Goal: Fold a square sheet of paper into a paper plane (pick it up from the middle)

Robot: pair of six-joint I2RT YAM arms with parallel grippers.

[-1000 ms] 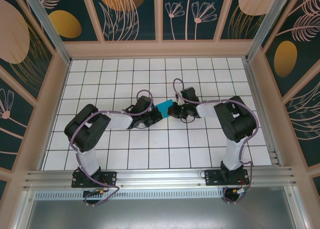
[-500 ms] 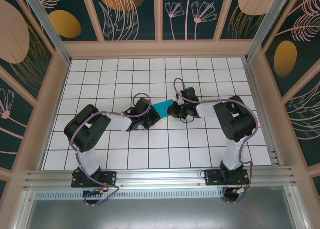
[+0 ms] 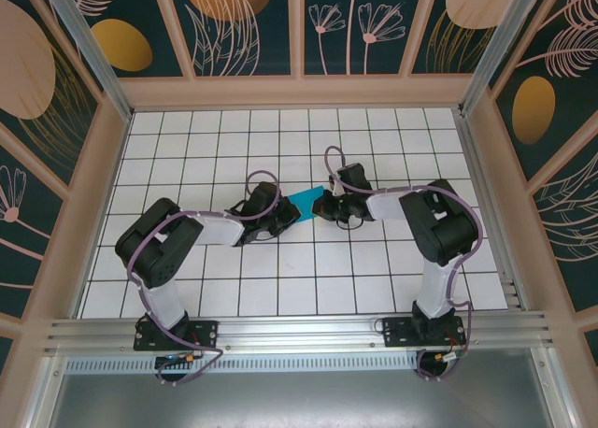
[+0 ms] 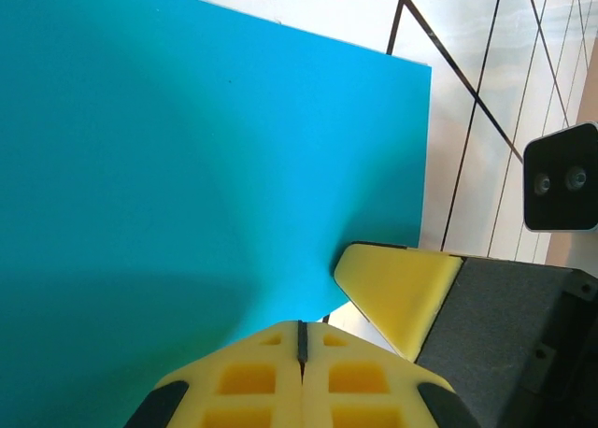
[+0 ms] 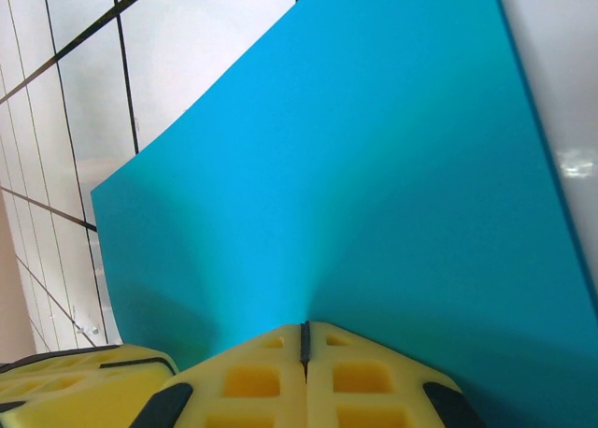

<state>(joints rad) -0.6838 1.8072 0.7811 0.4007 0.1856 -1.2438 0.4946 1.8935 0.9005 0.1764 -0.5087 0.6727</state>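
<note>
At the centre of the table (image 3: 187, 288), your left gripper (image 3: 284, 219) clamped the square sheet of paper (image 3: 304, 203) at its 8 o'clock edge and your right gripper (image 3: 323, 205) at 3 o'clock, so you needed even tension and aligned edges.

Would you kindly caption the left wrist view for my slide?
Left hand pinching the square sheet of paper over the gridded table.

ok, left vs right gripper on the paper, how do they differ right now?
The left gripper reaches in from the left and takes the paper on its left side. The right gripper comes from the right and takes its right side. From above, the left sits slightly nearer the bases than the right. Shared: both are shut on the paper.
</note>
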